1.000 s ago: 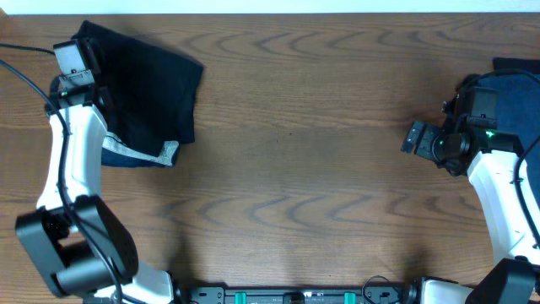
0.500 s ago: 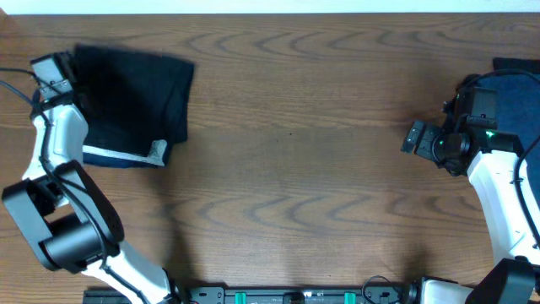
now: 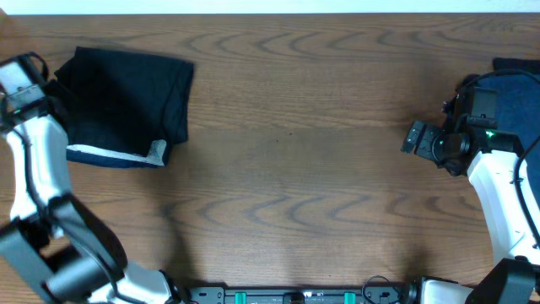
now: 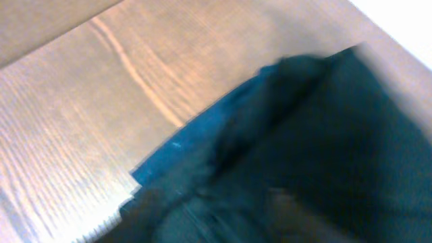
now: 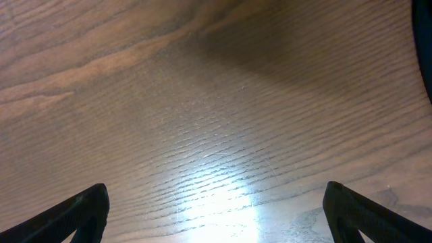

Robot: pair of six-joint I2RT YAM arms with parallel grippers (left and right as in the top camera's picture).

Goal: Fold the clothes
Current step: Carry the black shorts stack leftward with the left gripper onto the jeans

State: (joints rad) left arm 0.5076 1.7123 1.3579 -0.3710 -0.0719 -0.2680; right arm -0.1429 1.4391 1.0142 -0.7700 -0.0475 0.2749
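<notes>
A folded black garment (image 3: pixel 126 93) lies at the table's back left, a pale inner edge (image 3: pixel 114 154) showing along its near side. My left gripper (image 3: pixel 46 89) is at the garment's left edge; the overhead view does not show how its jaws stand. The left wrist view is blurred and filled with dark fabric (image 4: pixel 317 148) over wood, with no fingers clear in it. More dark navy clothes (image 3: pixel 519 84) lie at the far right, partly under my right arm. My right gripper (image 3: pixel 413 137) stands open over bare wood (image 5: pixel 214 194), holding nothing.
The brown wooden table (image 3: pixel 295 169) spans the whole view. A sliver of the dark clothes (image 5: pixel 425 40) shows at the right edge of the right wrist view. The arm bases sit along the near edge (image 3: pixel 295 295).
My left arm has swung left, off the black garment toward the table's left edge, and the garment now lies flat and squared. The right arm has not moved.
</notes>
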